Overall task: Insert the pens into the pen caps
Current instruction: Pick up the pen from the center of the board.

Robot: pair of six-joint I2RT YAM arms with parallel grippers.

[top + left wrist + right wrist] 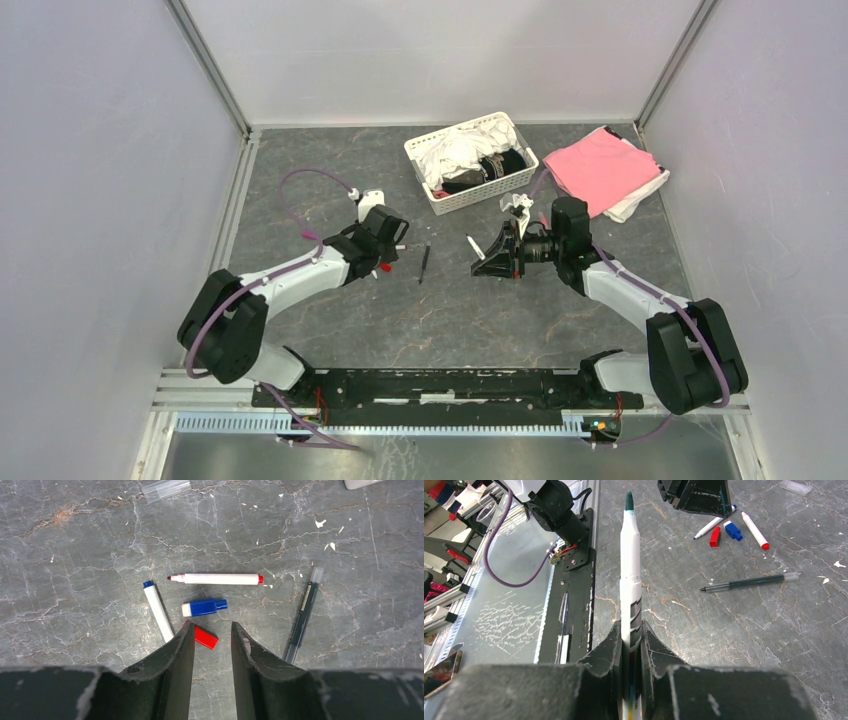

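In the left wrist view my left gripper (212, 627) hangs over the table, open with a narrow gap and nothing between its fingers. A red pen cap (206, 636) lies at its left fingertip, partly hidden behind it. Just beyond are a blue pen cap (204, 607), a white pen with red ends (215, 579), a white pen with a blue end (157, 611) and a dark pen (302, 616). My right gripper (630, 630) is shut on a white pen with a green tip (629, 555), which points toward the left arm.
A clear cap (166, 489) lies farther out on the table. A white basket (470, 160) of cloths and a pink cloth (600, 168) sit at the back right. The black rail (440, 385) runs along the near edge.
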